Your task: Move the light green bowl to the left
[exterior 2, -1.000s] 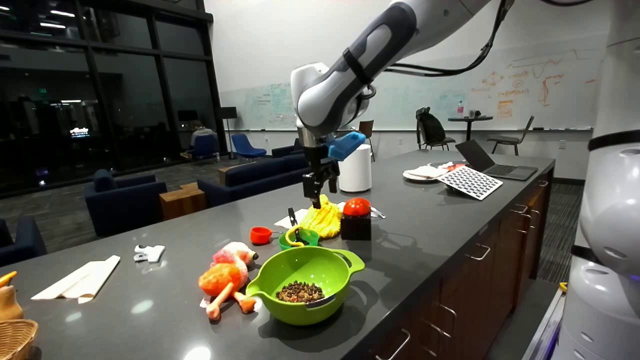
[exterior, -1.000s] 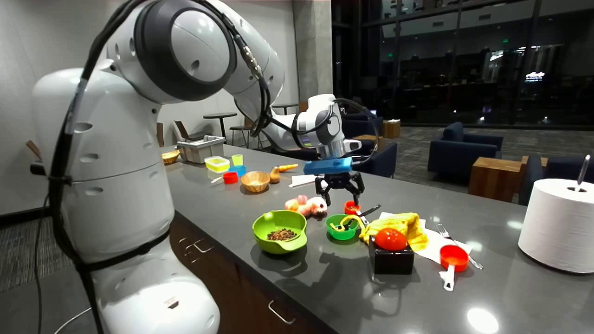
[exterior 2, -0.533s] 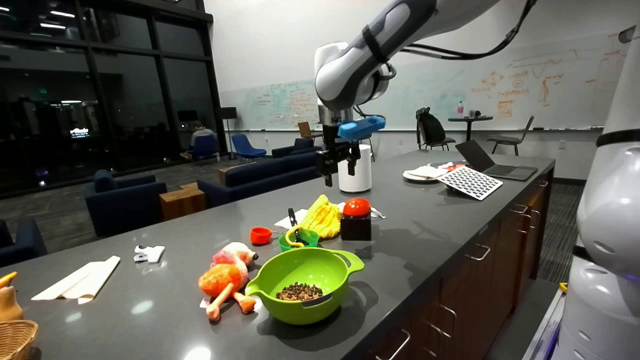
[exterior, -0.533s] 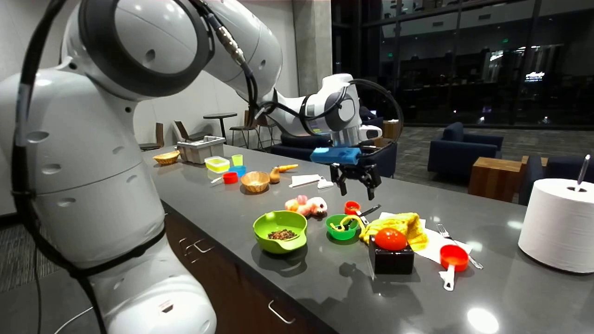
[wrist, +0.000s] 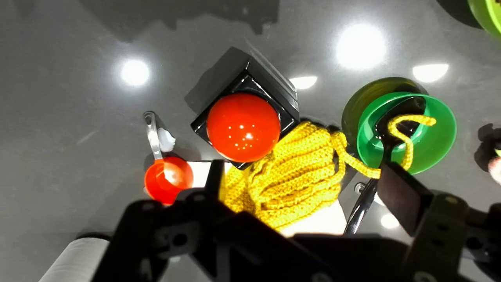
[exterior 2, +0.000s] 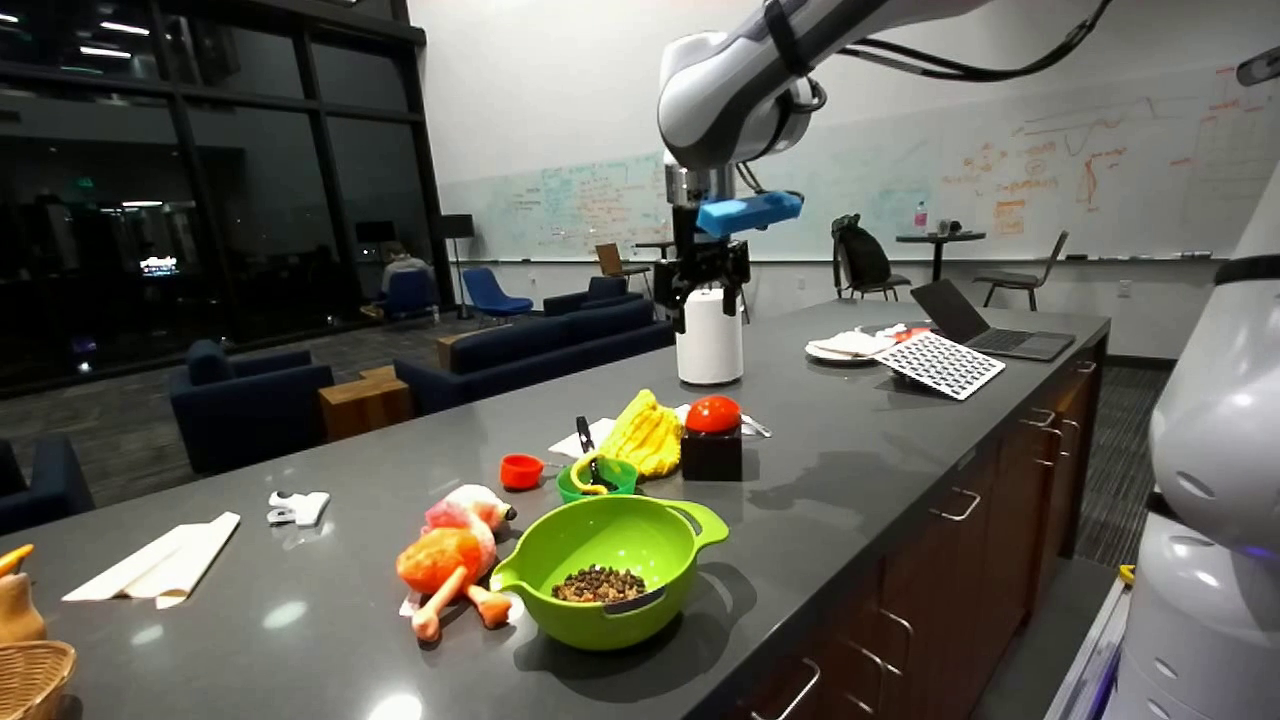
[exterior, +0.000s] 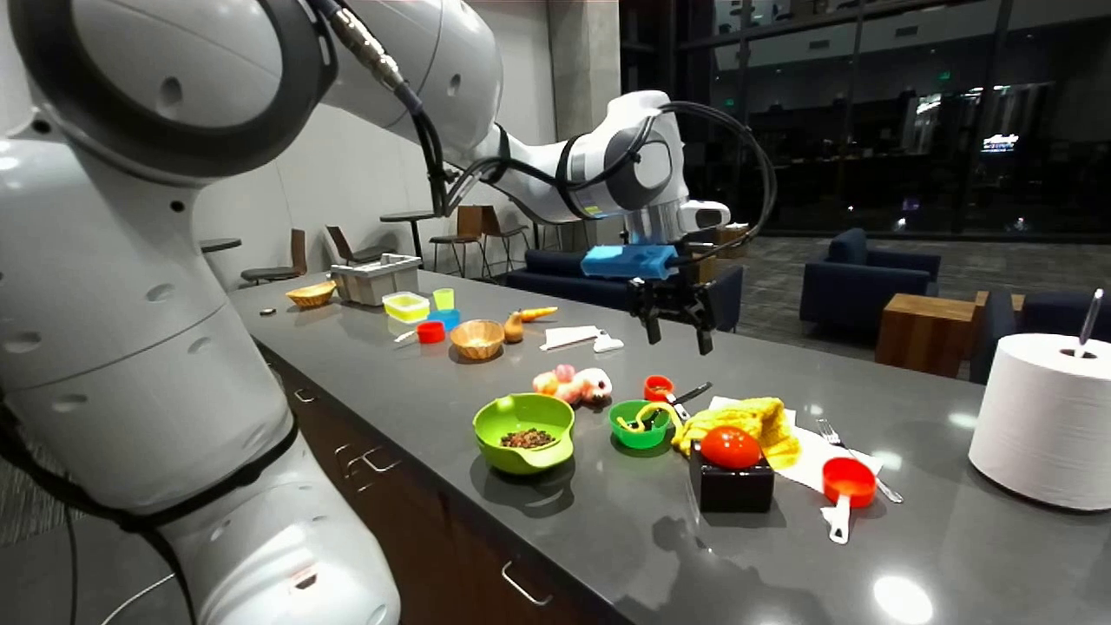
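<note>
The light green bowl (exterior: 512, 462) stands upright on the grey counter near its front edge, with brownish bits inside. It is large and near in an exterior view (exterior 2: 600, 628), with a spout and a handle. Only a bit of its rim shows at the top right corner of the wrist view (wrist: 485, 15). My gripper (exterior: 679, 338) is open and empty, high above the counter and well away from the bowl. In an exterior view my gripper (exterior 2: 706, 312) hangs in front of the paper roll. In the wrist view the open jaws (wrist: 305, 170) are above the yellow cloth.
A dark green cup (exterior: 640, 434) holding a black utensil, a yellow knitted cloth (exterior: 764, 425) and a black box with a red dome (exterior: 733, 486) stand near the bowl. A plush toy (exterior 2: 450, 555) lies beside it. Red measuring cups (exterior: 849, 479) and a paper roll (exterior: 1046, 425) stand farther off.
My gripper has risen and moved away from the bowl, towards the paper roll in an exterior view. It stays open. The bowl and the other things have not moved.
</note>
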